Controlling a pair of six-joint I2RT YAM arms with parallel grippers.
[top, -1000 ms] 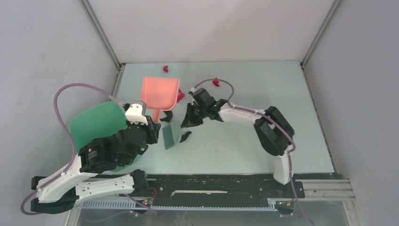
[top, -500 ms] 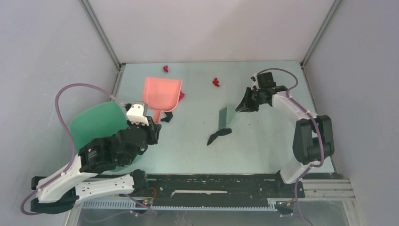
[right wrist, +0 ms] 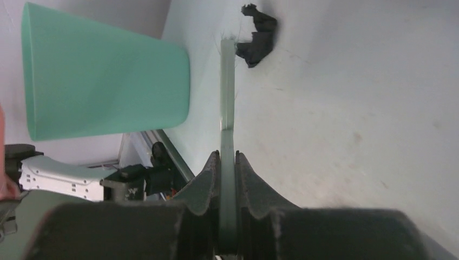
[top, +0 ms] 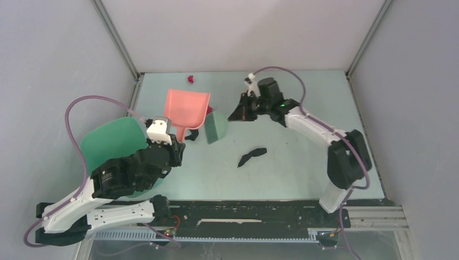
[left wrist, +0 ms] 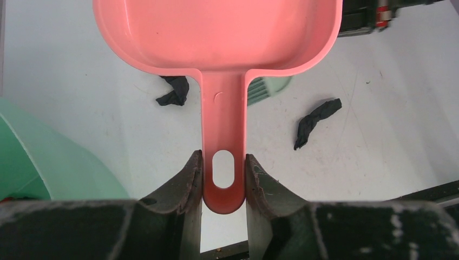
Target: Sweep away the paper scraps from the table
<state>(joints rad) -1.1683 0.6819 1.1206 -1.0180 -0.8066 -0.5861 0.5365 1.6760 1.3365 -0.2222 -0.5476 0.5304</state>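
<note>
**No readable text anywhere**

Went over all three views and there isn't a word, brand name or number I can make out. The closest thing is a small round moulded mark (left wrist: 219, 96) on the handle of the pink dustpan (left wrist: 216, 38), and it's too faint to read. The white block (top: 158, 128) on the left arm's wrist has no legible print either.

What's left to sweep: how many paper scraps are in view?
4: red scrap by the far edge, magenta scrap beside the pink dustpan, black scrap near its handle, black scrap mid-table. Others may be hidden.
</note>
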